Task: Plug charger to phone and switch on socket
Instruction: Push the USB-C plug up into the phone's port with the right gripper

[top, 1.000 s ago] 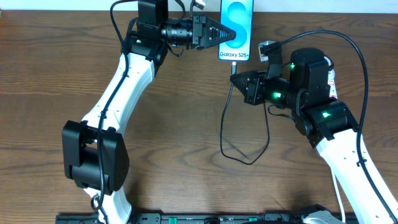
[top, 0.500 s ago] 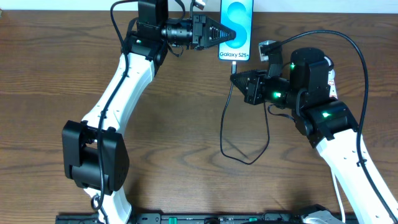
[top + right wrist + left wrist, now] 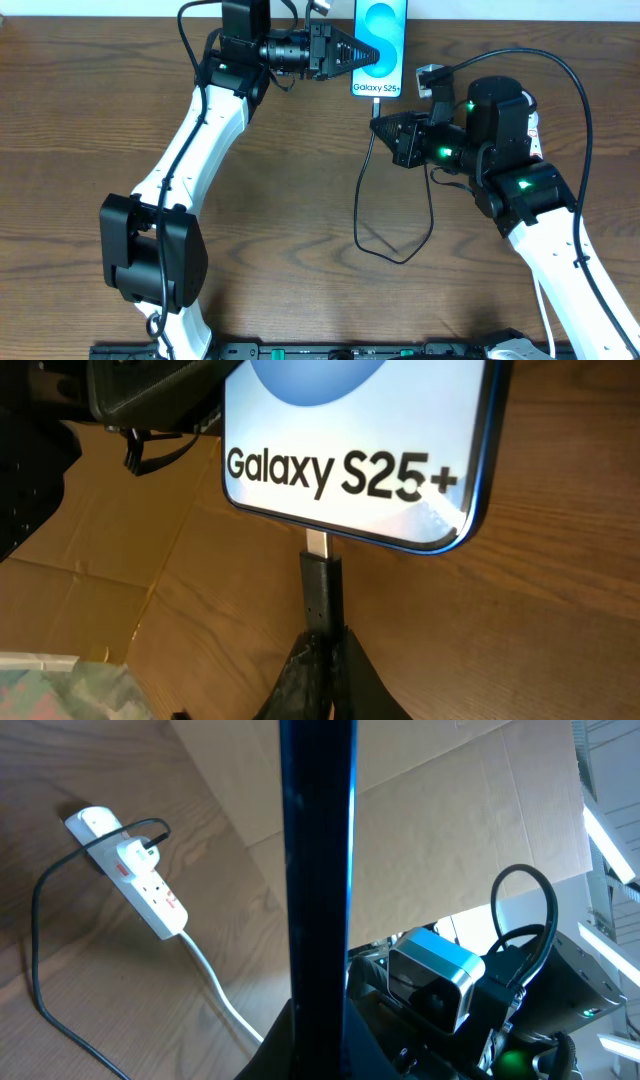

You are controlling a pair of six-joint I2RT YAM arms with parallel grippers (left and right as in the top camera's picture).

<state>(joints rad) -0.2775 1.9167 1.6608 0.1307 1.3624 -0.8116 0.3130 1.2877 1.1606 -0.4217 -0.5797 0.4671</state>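
Overhead: even, fairly bright, soft shadows on table (image 3: 300, 220), everything sharp. Left wrist: phone (image 3: 317, 870) edge too close, dark and blurred; highlights blown out at right edge. Right wrist: screen bright, text crisp, charger (image 3: 322, 590) in focus, bottom of frame dark.

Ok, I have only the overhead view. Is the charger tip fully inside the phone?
Observer: Not fully. The right wrist view has a short silver part of the charger showing below the phone edge.
Operator: Is the connector itself gripped?
Observer: Yes, the right hand is shut on its black body, just under that silver part.
Operator: And the other end of the cable?
Observer: The left wrist view shows it entering a plug on the socket, which lies on a wooden surface.
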